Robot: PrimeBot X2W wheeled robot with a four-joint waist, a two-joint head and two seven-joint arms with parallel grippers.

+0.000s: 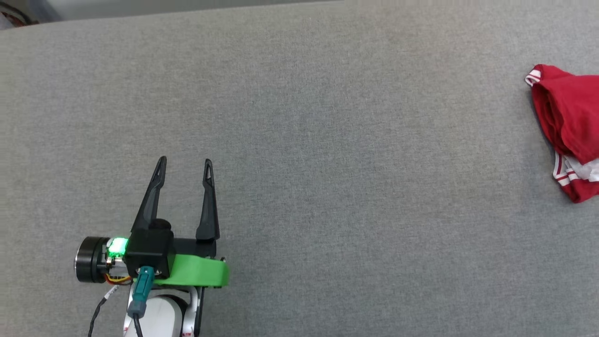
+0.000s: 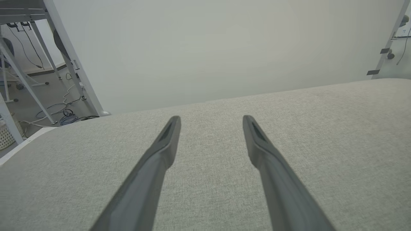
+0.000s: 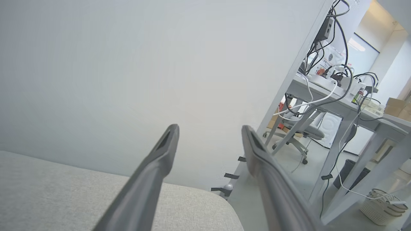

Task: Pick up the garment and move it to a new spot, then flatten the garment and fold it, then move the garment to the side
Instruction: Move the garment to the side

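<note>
A broad grey fabric work surface (image 1: 299, 117) stretches before the robot, giving the open room that the task's flattening and folding call for. The garment (image 1: 568, 121), a red jersey with red-and-white striped trim, lies in a compact bundle at 3 o'clock in the head view, hard against that view's edge and well apart from the arm seen there. That placement fits the task's closing step of moving it to the side. Part of it runs off the picture, so how neatly it is folded cannot be told; it appears doubled over on itself and not spread flat. The left gripper (image 1: 185, 161) hovers at 7 o'clock over the surface, its two long dark fingers spread and holding nothing. It is kept far from the shirt, likely so as not to drag the cloth. The right gripper (image 3: 209, 126), seen through its own wrist camera, likewise has its fingers apart and empty. It aims at 12 o'clock past the surface's rounded corner toward a white wall (image 3: 112, 64), a posture suggesting the jersey is meant to lie where it is.
</note>
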